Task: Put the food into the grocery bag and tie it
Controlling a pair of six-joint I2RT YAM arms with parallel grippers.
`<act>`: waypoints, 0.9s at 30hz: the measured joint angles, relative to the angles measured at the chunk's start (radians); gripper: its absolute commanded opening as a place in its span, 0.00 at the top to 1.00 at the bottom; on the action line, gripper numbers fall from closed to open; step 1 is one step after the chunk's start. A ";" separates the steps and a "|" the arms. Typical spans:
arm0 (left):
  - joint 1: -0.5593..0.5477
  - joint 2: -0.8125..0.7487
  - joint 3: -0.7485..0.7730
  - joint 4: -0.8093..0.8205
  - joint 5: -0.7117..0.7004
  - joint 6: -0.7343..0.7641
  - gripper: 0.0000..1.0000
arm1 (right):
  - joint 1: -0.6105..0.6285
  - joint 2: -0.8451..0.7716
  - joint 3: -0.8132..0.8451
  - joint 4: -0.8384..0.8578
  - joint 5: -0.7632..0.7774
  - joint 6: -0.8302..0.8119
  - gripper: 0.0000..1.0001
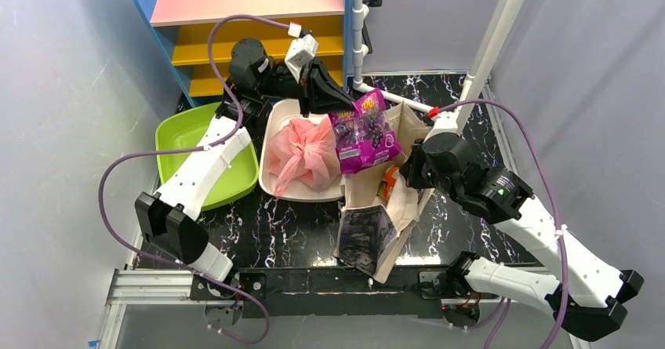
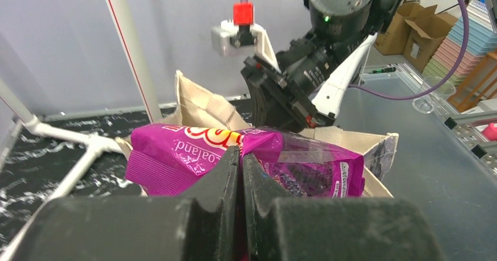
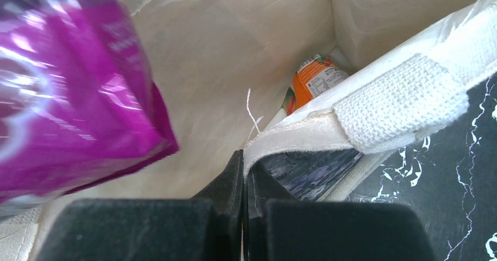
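Observation:
The pink plastic grocery bag [image 1: 302,154] lies bunched and gathered at the top on a white tray [image 1: 274,125]. No fruit or vegetables show; its contents are hidden. My left gripper [image 1: 339,107] [image 2: 241,155] is shut on a purple snack packet [image 1: 363,133] [image 2: 176,155] and holds it above the open mouth of a beige canvas tote [image 1: 368,235] [image 2: 199,105]. My right gripper [image 1: 409,169] [image 3: 243,158] is shut on the tote's rim [image 3: 305,129]. The packet [image 3: 64,97] hangs over the tote's opening. An orange packet [image 3: 313,79] lies at the tote's bottom.
A lime green tray [image 1: 184,133] sits left of the white tray, under my left arm. A blue, pink and yellow shelf [image 1: 251,4] stands at the back. White pipe posts [image 1: 494,27] rise at the back right of the black marbled table [image 1: 463,231].

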 measured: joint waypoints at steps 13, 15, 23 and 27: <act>-0.110 -0.063 -0.199 -0.230 -0.182 0.209 1.00 | 0.000 -0.019 0.000 0.002 0.007 -0.036 0.99; -0.124 -0.071 -0.200 -0.265 -0.204 0.243 1.00 | 0.000 -0.022 0.000 0.002 0.012 -0.040 0.99; -0.227 -0.101 -0.203 -0.512 -0.309 0.416 1.00 | 0.000 -0.044 0.000 0.002 0.035 -0.067 0.99; -0.278 -0.116 -0.225 -0.612 -0.381 0.481 1.00 | 0.000 -0.055 0.000 0.002 0.037 -0.082 0.99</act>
